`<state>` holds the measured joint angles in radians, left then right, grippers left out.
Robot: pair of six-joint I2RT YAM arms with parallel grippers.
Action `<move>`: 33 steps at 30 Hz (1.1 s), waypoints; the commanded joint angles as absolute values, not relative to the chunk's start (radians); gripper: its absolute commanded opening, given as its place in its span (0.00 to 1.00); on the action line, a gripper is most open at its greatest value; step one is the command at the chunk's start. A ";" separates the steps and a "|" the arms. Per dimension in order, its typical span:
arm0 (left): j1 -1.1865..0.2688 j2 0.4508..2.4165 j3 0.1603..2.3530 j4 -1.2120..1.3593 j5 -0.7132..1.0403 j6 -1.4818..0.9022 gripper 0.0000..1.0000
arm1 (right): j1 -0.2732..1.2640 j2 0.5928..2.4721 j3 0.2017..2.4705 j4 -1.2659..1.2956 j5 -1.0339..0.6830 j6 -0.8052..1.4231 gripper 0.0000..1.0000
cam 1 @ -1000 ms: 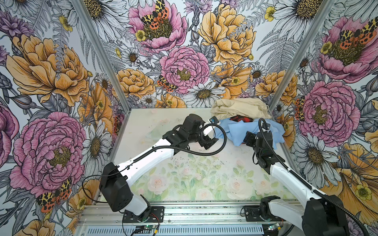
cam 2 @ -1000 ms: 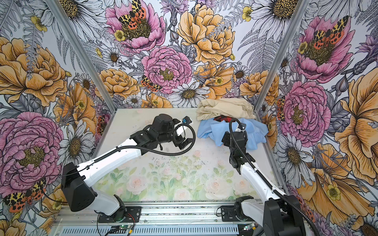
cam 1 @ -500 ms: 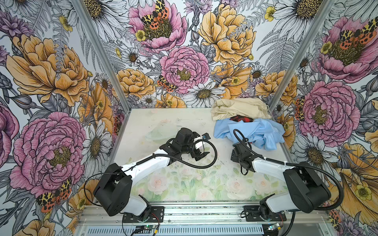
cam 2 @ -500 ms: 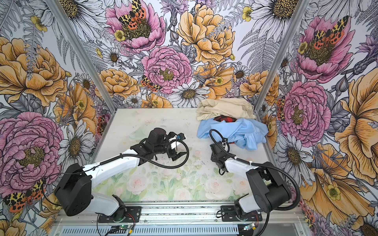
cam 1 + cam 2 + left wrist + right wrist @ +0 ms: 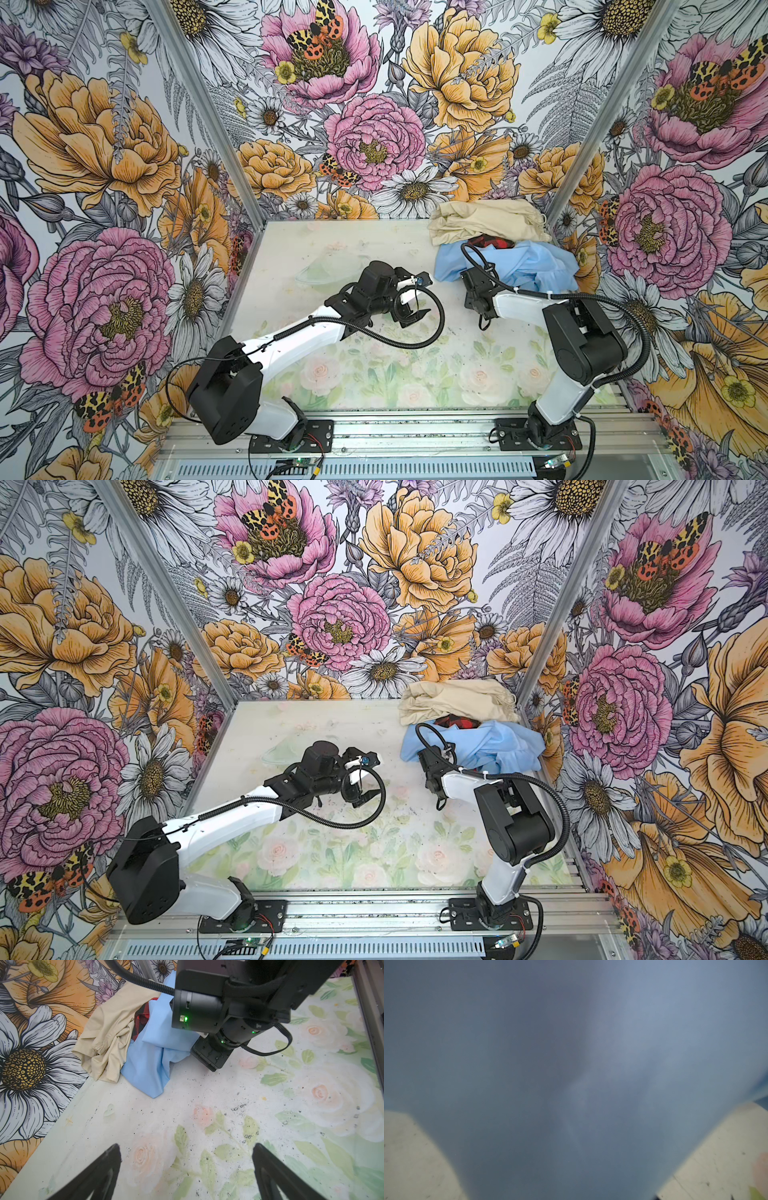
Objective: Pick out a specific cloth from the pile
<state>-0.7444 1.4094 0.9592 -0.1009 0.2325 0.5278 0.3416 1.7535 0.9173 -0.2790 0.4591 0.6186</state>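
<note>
Between pile [image 5: 486, 220] folds | cloth [image 5: 494, 242] mostly buried | right gripper [image 5: 464, 272] state unclear

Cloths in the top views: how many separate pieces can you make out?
3. Cream cloth at the back wall; light blue cloth in front of it; red-and-black checked cloth wedged between them, mostly covered. More could be hidden underneath.

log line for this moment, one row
left gripper: open, above table | right gripper: at blue cloth edge, jaws hidden | checked cloth: showing between cream cloth and blue cloth
</note>
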 commanded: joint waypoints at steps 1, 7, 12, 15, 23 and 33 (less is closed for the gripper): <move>-0.748 1.387 0.985 -0.102 0.211 0.542 0.99 | 0.302 1.793 0.981 -0.304 0.407 0.583 0.64; -0.746 1.387 0.988 -0.106 0.196 0.546 0.99 | 0.282 1.869 1.077 -0.291 0.374 0.520 0.62; -0.743 1.387 0.991 -0.108 0.192 0.546 0.99 | 0.265 1.894 1.127 -0.290 0.381 0.514 0.58; -0.740 1.384 0.993 -0.110 0.193 0.545 0.99 | 0.253 1.910 1.153 -0.291 0.372 0.506 0.50; -0.739 1.381 0.996 -0.114 0.177 0.546 0.99 | 0.246 1.888 1.169 -0.291 0.372 0.459 0.26; -0.739 1.382 0.997 -0.119 0.155 0.553 0.99 | 0.245 1.737 1.122 -0.296 0.284 0.437 0.00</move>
<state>-0.7441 1.4040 0.9691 -0.1081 0.1795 0.5350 0.2451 1.8328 1.1347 -0.3069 0.3248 0.4496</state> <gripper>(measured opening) 0.987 0.060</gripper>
